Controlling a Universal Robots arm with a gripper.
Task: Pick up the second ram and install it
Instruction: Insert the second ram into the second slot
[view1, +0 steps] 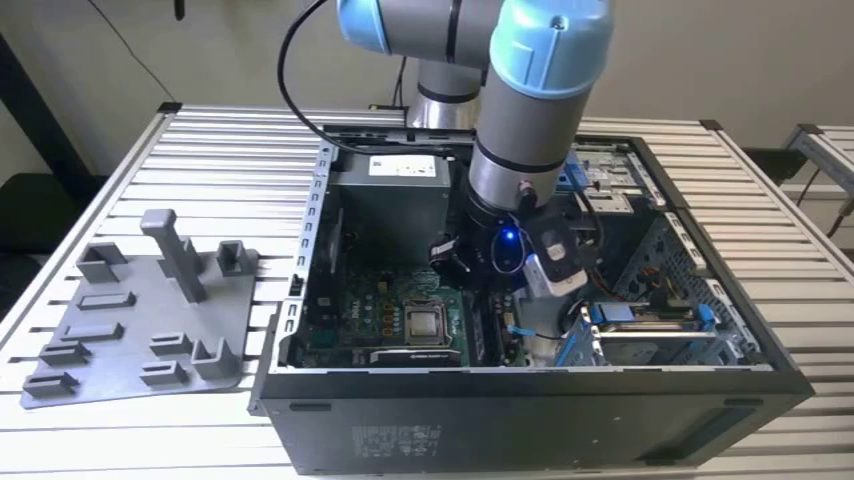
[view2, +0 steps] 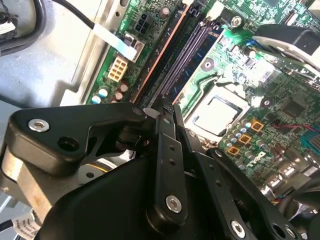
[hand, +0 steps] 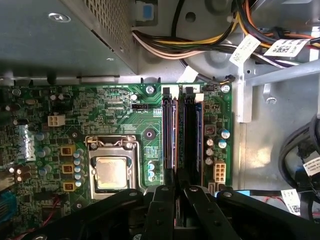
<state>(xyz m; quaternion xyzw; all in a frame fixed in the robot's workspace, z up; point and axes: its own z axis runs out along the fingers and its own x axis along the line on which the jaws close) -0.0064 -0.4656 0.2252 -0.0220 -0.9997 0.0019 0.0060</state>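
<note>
The arm reaches down into the open computer case (view1: 534, 385), which lies on its side on the slatted counter (view1: 227, 150). The end effector (hand: 176, 192) hangs low over the green motherboard (hand: 115, 115), right above the bank of memory slots (hand: 182, 135).

In both wrist views its two black fingers (view2: 165, 150) stand nearly together, with only a thin gap between them. The second ram (hand: 181, 137) is a long dark strip that runs straight out from between the fingertips and lies in line with the slots. Its near end disappears between the fingertips, so the end effector appears clamped on it. Whether the stick is fully pressed into its slot cannot be told.

Just beside the end effector, on the board, sits the square processor socket (hand: 111, 170) with its metal frame. Beyond the far end of the slots a bundle of coloured cables (hand: 200, 42) crosses the case wall.

Well apart from the end effector, at the exterior view's left, a grey holder tray (view1: 134, 340) with upright posts rests on the counter beside the case.
</note>
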